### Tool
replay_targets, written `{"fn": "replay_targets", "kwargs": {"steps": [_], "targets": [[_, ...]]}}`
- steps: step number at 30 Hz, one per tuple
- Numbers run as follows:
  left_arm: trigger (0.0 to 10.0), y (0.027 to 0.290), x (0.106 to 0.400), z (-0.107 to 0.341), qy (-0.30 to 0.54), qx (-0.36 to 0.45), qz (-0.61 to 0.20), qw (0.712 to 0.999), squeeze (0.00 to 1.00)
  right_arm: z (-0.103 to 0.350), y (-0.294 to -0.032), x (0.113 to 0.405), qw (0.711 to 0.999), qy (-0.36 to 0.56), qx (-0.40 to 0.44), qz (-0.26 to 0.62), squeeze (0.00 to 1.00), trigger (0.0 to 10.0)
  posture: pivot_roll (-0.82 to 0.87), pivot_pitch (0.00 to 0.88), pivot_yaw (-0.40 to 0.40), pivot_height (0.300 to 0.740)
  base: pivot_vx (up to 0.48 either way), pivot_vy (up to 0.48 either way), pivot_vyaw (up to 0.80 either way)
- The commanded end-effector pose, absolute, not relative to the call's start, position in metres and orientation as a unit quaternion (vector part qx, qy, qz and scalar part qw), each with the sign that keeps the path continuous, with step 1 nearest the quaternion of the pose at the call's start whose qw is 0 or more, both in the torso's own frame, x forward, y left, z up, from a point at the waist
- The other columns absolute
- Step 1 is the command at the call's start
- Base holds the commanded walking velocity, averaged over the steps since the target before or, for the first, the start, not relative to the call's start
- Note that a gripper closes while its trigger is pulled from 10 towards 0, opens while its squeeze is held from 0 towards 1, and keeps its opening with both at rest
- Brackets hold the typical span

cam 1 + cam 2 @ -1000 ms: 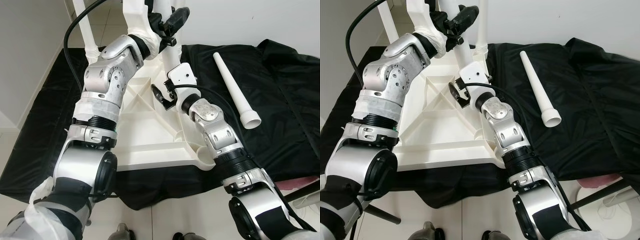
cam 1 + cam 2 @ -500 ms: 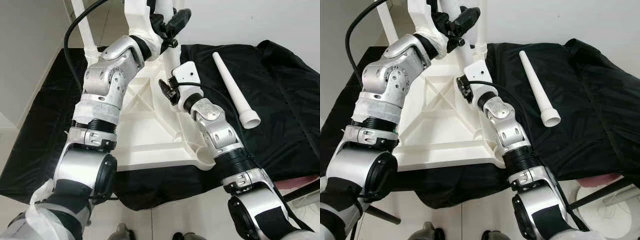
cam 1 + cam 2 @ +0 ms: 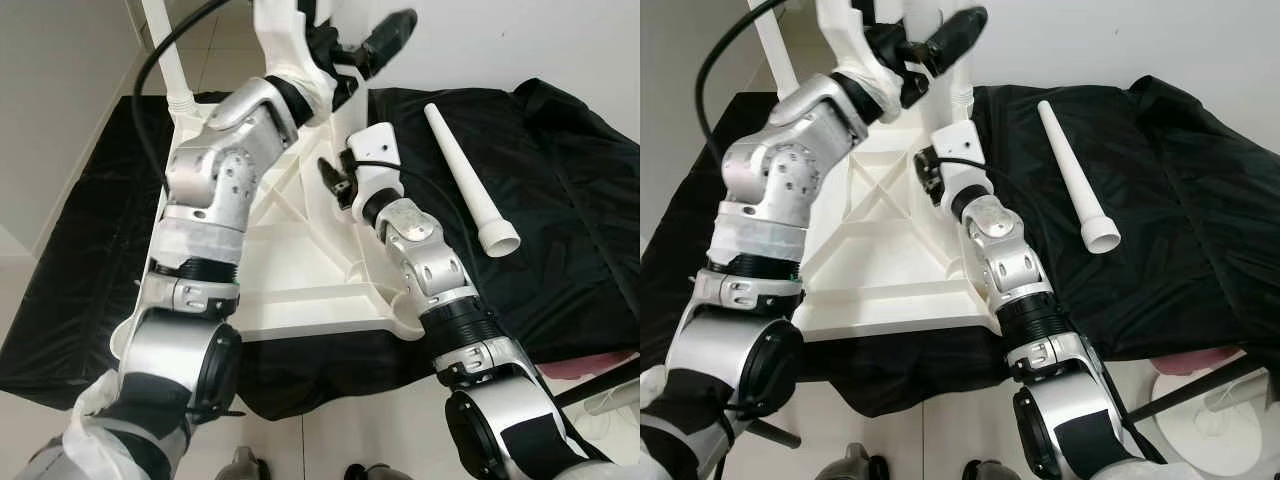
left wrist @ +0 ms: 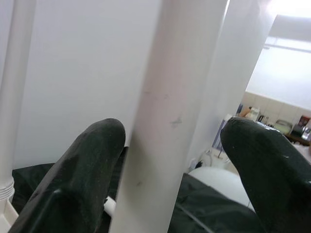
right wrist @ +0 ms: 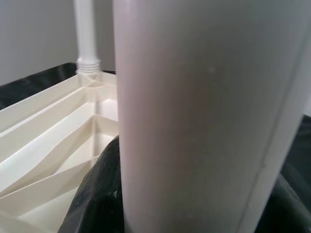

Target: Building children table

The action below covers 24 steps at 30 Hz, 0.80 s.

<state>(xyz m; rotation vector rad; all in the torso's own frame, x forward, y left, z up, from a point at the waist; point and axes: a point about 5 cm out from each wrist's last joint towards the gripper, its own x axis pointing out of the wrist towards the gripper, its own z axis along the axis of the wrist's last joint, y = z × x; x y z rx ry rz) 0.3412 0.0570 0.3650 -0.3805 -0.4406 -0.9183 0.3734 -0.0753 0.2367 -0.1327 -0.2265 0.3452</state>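
Kids' table build, roughly midway by the look of it: the white tabletop (image 3: pixel 300 270) lies upside down on a black cloth (image 3: pixel 560 200), ribbed underside up. At least two legs stand in corner sockets, a far-left leg (image 3: pixel 168 55) w/ threaded collar at its base, and a far-right leg (image 3: pixel 962 75); the robot is working on a third, not yet in a socket. One loose leg (image 3: pixel 470 180) lies flat on the cloth to the right, well apart from the top, so at least one fitting is left; the near corners show no legs.

Left gripper (image 4: pixel 175 160) sits high on the third leg, fingers (image 4: pixel 82 165) spread either side of the shaft w/ gaps showing, not clamped. Right gripper (image 3: pixel 335 180) is lower, near the same leg's base; in its wrist view the shaft (image 5: pixel 194 116) is tight against the black pads, but whether it's pinching cannot be told.

Parts look like smooth matte white plastic, legs tapered tubes, wider at the socket end; light scuffs on the shaft.
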Motion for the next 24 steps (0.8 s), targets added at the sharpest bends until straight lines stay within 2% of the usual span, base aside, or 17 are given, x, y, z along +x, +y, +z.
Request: {"fn": "replay_targets", "kwargs": {"steps": [1, 13, 14, 15, 16, 17, 19, 20, 24], "targets": [[10.0, 0.058, 0.338, 0.365, -0.211, -0.189, -0.443, 0.851, 0.00, 0.236, -0.076, 0.374, 0.978, -0.107, -0.058, 0.167, 0.00, 10.0, 0.00, 0.100, -0.014, 0.740, 0.000, 0.000, 0.00], [10.0, 0.078, 0.336, 0.350, -0.204, -0.191, -0.410, 0.868, 0.00, 0.233, -0.084, 0.373, 0.983, -0.107, -0.034, 0.144, 0.00, 10.0, 0.00, 0.103, -0.020, 0.740, 0.000, 0.000, 0.00], [10.0, 0.081, 0.336, 0.340, -0.189, -0.180, -0.406, 0.876, 0.00, 0.231, -0.086, 0.371, 0.983, -0.106, -0.032, 0.144, 0.00, 7.7, 0.00, 0.104, -0.021, 0.740, 0.000, 0.000, 0.00], [10.0, 0.081, 0.336, 0.340, -0.189, -0.180, -0.406, 0.876, 0.00, 0.231, -0.086, 0.371, 0.983, -0.106, -0.032, 0.144, 0.00, 7.7, 0.00, 0.104, -0.021, 0.740, 0.000, 0.000, 0.00], [10.0, 0.083, 0.336, 0.331, -0.177, -0.168, -0.402, 0.883, 0.00, 0.229, -0.088, 0.370, 0.983, -0.106, -0.031, 0.144, 0.00, 4.5, 0.00, 0.104, -0.021, 0.740, 0.000, 0.000, 0.00], [10.0, 0.085, 0.336, 0.322, -0.164, -0.156, -0.397, 0.889, 0.00, 0.227, -0.090, 0.369, 0.984, -0.105, -0.030, 0.140, 0.00, 5.8, 0.00, 0.105, -0.022, 0.740, 0.000, 0.000, 0.00], [10.0, 0.086, 0.335, 0.316, -0.157, -0.149, -0.394, 0.893, 0.00, 0.226, -0.092, 0.368, 0.985, -0.105, -0.030, 0.137, 0.00, 5.8, 0.00, 0.105, -0.021, 0.740, 0.000, 0.000, 0.00], [10.0, 0.088, 0.335, 0.311, -0.149, -0.146, -0.390, 0.897, 0.00, 0.226, -0.094, 0.367, 0.985, -0.106, -0.025, 0.133, 0.00, 10.0, 0.00, 0.104, -0.024, 0.740, 0.000, 0.000, 0.00], [10.0, 0.090, 0.334, 0.305, -0.142, -0.144, -0.387, 0.900, 0.00, 0.226, -0.096, 0.366, 0.986, -0.108, -0.019, 0.129, 0.00, 10.0, 0.00, 0.104, -0.024, 0.740, 0.000, 0.000, 0.00]]}}
